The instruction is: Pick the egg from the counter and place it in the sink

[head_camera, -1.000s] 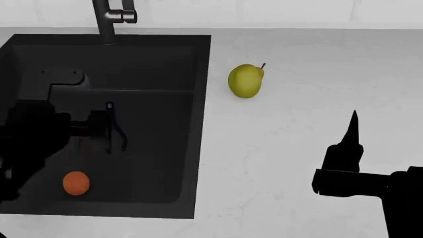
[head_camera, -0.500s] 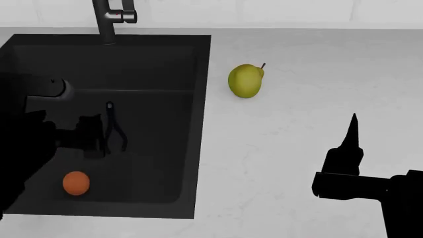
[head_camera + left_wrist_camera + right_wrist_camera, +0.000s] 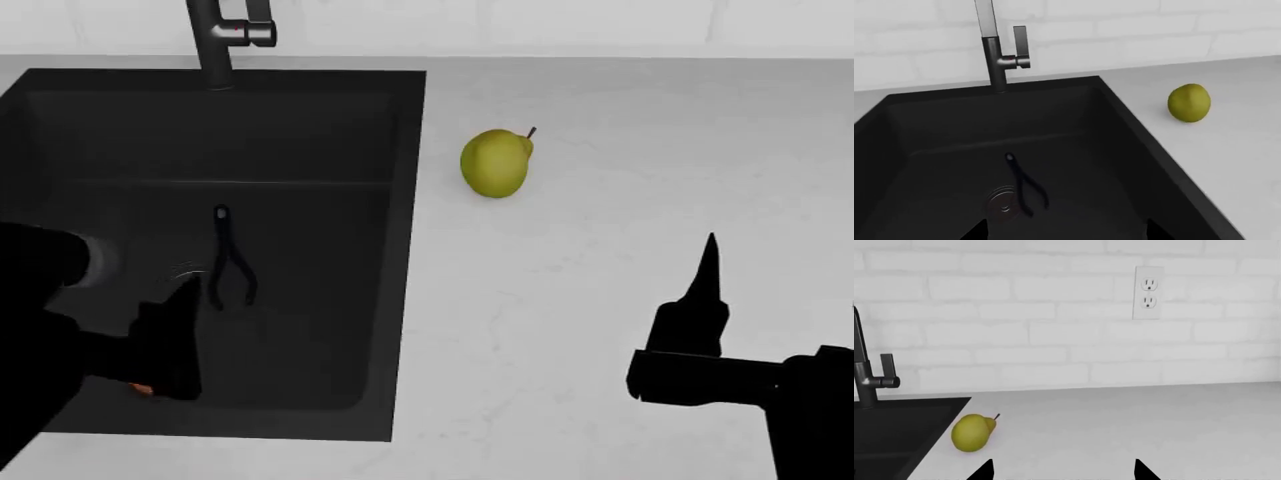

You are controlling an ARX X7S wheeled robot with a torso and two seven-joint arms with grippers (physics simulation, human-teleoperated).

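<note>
Egg (image 3: pixel 136 387) lies in the black sink (image 3: pixel 320 100), mostly hidden behind the empty, spread-fingered left gripper (image 3: pixel 171 345); right gripper (image 3: pixel 705 275) hovers, spread unclear; placement looks done, only withdrawal remains

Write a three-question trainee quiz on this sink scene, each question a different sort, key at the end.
1. True or false: the pear lies on the counter, outside the sink.
2. Multiple choice: what mostly hides the egg in the head view? A) the faucet B) the left gripper C) the pear
3. Fill in: the thin dark tool on the sink floor lies beside the round metal ____.

Key: 1 true; 2 B; 3 drain.
</note>
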